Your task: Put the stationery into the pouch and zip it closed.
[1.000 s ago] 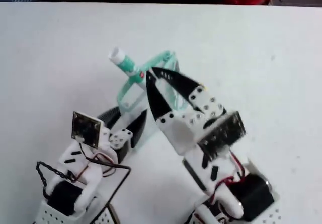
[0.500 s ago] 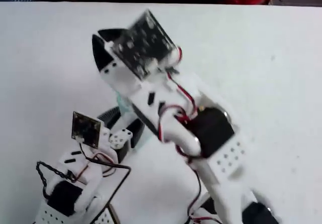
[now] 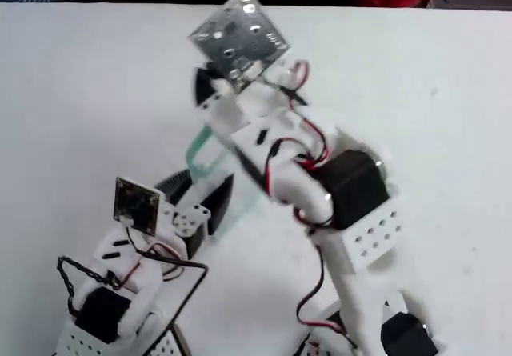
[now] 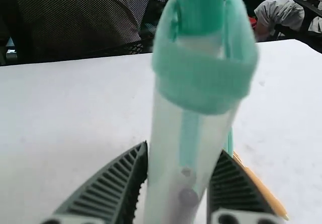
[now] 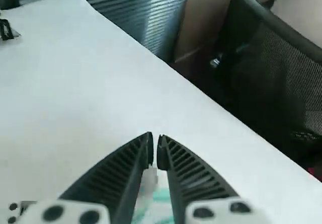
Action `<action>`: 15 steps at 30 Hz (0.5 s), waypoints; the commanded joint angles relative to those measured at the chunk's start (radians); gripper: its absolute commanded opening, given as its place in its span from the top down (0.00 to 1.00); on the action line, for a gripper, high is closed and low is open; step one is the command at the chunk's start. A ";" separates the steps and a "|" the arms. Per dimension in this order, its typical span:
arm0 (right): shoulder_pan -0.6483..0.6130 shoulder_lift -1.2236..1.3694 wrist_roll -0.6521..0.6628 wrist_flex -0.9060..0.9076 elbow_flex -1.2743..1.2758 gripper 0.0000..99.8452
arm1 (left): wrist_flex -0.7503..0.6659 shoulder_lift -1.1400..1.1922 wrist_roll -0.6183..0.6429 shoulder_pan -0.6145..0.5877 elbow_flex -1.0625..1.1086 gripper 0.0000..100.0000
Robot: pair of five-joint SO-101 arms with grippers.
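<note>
Left claw [image 4: 183,151], low over the white tabletop [image 4: 60,118]: fingers clamped on the clear, teal-trimmed pouch [image 4: 201,78], with a teal stationery item [image 4: 198,0] projecting from the pouch mouth. Right claw [image 5: 154,139], at the pouch's far end: fingers drawn almost together, with a blurred white-and-teal object [image 5: 150,181] in the slit.

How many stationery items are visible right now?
1: a teal marker sticking out of the pouch. More may be hidden inside.
</note>
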 commanded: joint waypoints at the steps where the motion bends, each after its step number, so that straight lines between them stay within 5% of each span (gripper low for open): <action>1: 0.042 -0.070 0.011 0.041 -0.023 0.98 | 0.003 0.001 0.009 -0.007 -0.029 0.82; 15: 0.091 -0.177 0.011 0.185 -0.017 0.98 | 0.005 0.001 0.009 -0.010 -0.028 0.82</action>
